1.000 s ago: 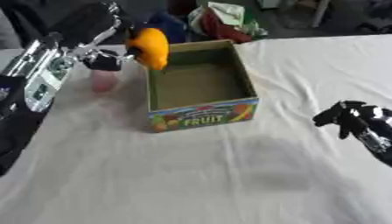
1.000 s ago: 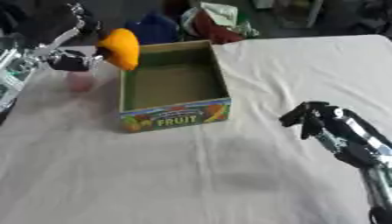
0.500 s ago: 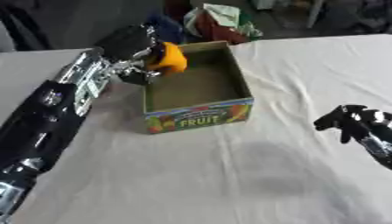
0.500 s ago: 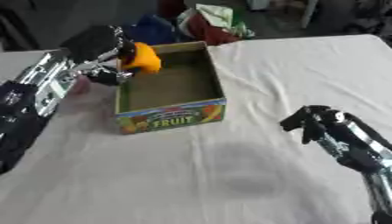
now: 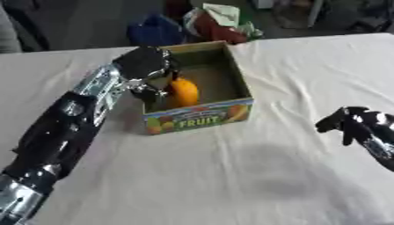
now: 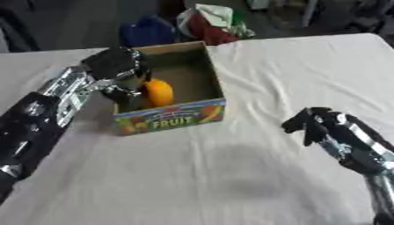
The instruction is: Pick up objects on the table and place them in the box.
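Left hand (image 5: 146,66) is down inside the box (image 5: 231,79), fingers opening to let go of the orange fruit (image 5: 183,92) — right hand (image 6: 311,124) waits over the cloth (image 5: 231,176), fingers curled, holding nothing.

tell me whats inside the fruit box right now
An orange object sits inside the box, at its left side, with the left hand reaching in beside it. The box floor under the hand and object is hidden.

My black left hand (image 5: 146,66), orange fruit (image 5: 183,91), brown box (image 5: 223,66) with colourful fruit print, white tablecloth (image 5: 254,176).
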Available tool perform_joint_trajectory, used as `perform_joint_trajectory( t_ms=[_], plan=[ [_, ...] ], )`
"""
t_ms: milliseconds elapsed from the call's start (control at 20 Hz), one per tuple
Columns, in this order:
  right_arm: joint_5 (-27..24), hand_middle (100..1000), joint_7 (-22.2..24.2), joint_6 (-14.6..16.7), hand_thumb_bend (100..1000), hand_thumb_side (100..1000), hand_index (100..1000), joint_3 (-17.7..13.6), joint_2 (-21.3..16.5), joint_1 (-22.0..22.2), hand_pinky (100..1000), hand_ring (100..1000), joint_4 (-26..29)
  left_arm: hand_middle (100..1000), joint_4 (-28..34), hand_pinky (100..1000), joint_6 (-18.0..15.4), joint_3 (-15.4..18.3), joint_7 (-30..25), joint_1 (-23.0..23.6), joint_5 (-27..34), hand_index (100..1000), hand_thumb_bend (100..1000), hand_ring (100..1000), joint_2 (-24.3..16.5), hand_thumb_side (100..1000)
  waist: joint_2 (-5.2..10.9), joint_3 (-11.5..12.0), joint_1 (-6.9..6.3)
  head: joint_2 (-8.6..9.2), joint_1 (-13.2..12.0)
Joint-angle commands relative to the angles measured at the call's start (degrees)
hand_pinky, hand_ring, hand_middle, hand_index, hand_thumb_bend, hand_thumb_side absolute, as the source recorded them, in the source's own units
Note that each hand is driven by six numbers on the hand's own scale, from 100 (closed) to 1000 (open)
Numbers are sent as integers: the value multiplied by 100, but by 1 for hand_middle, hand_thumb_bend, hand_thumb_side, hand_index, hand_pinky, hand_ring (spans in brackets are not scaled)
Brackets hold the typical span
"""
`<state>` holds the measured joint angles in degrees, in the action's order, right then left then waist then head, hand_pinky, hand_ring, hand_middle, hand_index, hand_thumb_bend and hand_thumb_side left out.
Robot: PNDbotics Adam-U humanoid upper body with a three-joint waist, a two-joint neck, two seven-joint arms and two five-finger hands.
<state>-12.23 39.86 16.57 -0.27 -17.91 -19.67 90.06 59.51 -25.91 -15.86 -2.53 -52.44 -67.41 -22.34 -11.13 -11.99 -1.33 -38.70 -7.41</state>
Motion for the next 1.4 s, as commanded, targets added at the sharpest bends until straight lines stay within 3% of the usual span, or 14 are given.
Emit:
perform_joint_trajectory(
  t_ms=[50,300,750,1000,1400],
  plan=[
    [-20,603,18,4,100,588,442,-15,-57,-77,730,736,44,448,231,567,15,6,-51,-105,203,620,256,481,-116,100,92,11,18,29,3],
    [-9,603,8,9,100,589,442,-36,-65,-71,730,736,34,478,820,583,105,-3,-175,-105,745,660,245,498,-312,100,83,46,26,49,33],
    [5,603,-27,30,100,588,442,-73,-117,-49,731,737,22,498,2047,601,618,248,-552,-62,1749,682,288,510,-1168,100,90,154,17,73,121],
    [5,603,-42,44,100,585,442,-88,-146,-43,731,737,16,511,1941,610,817,425,-581,115,1626,701,335,521,-1670,100,95,211,12,99,175],
    [5,603,-57,62,100,586,443,-103,-153,-46,731,737,14,534,1204,617,906,673,-424,424,1118,729,362,535,-1923,100,74,240,36,123,226]
  ],
)
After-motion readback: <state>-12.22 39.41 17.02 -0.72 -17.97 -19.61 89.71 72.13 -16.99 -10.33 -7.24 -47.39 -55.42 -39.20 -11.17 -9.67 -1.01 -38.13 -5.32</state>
